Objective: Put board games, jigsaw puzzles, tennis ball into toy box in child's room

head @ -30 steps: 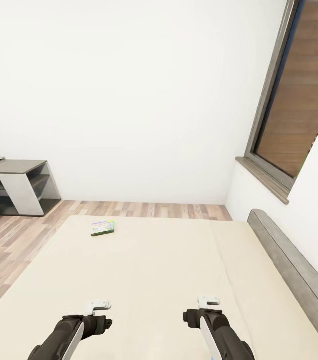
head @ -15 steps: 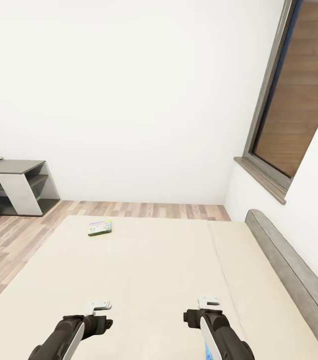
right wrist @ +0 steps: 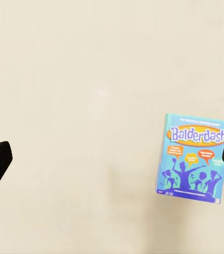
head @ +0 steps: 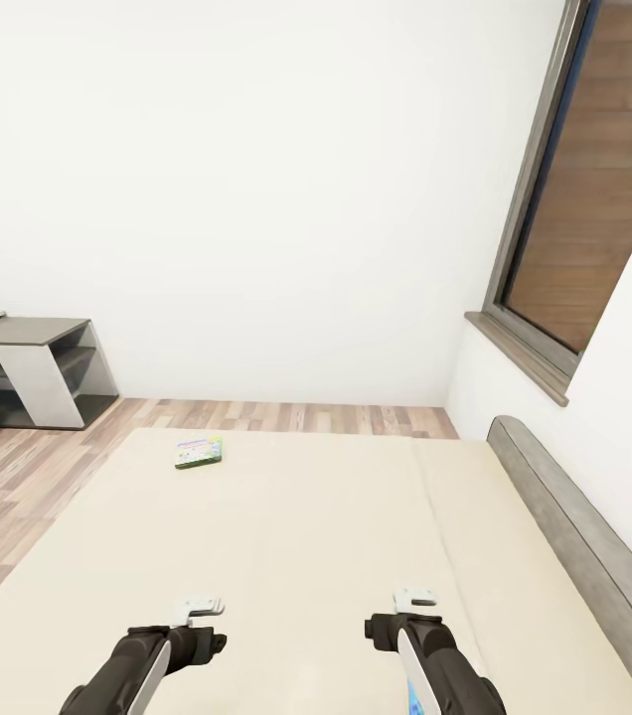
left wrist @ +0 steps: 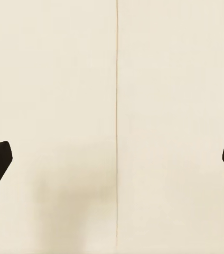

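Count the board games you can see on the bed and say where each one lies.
2. A green-bordered board game lies flat near the far left corner of the bed. A blue Balderdash board game lies flat on the mattress below the right tool.

Bright, even, sharp renders, with a faint soft shadow on the bed (left wrist: 59,196)

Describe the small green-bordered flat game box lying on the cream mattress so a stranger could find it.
Start at the wide cream mattress with the grey headboard. Near its far corner lies a small green-bordered flat game box, towards the dark grey cabinet. In the head view a blue game box also lies on that plain surface, partly hidden by the right arm.
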Motion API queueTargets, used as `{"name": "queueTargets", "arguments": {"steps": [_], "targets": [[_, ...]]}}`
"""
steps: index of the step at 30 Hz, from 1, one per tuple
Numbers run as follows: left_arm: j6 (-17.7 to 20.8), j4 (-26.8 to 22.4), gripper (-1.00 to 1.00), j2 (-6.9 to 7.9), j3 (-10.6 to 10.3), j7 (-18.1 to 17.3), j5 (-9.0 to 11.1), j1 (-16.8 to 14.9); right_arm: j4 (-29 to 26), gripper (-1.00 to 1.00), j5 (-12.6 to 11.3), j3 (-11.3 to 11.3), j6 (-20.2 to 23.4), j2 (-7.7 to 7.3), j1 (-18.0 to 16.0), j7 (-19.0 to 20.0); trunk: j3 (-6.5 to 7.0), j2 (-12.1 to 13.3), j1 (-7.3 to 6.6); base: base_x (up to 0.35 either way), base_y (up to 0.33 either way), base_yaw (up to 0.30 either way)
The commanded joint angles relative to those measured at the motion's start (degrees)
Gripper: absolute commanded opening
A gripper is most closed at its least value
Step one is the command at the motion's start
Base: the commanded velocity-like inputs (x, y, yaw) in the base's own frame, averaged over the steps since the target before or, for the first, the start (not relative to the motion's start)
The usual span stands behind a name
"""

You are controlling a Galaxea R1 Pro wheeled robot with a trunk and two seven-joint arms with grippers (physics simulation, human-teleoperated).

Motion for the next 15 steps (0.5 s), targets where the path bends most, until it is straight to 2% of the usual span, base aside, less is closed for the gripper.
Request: {"name": "queueTargets", "arguments": {"steps": [1, 15], "targets": [[0.4, -0.1, 1.0, -0.04, 0.2, -0.3, 0.1, 0.0, -0.1, 1.0, -0.2, 0.0, 0.3, 0.01, 0.0, -0.3, -0.13, -0.1, 0.04, 0.0, 0.0, 0.0], [0.4, -0.1, 1.0, -0.09, 0.3, -0.3, 0.1, 0.0, -0.4, 1.0, -0.3, -0.2, 0.8, 0.01, 0.0, -0.2, -0.13, -0.1, 0.04, 0.0, 0.0, 0.0]]}}
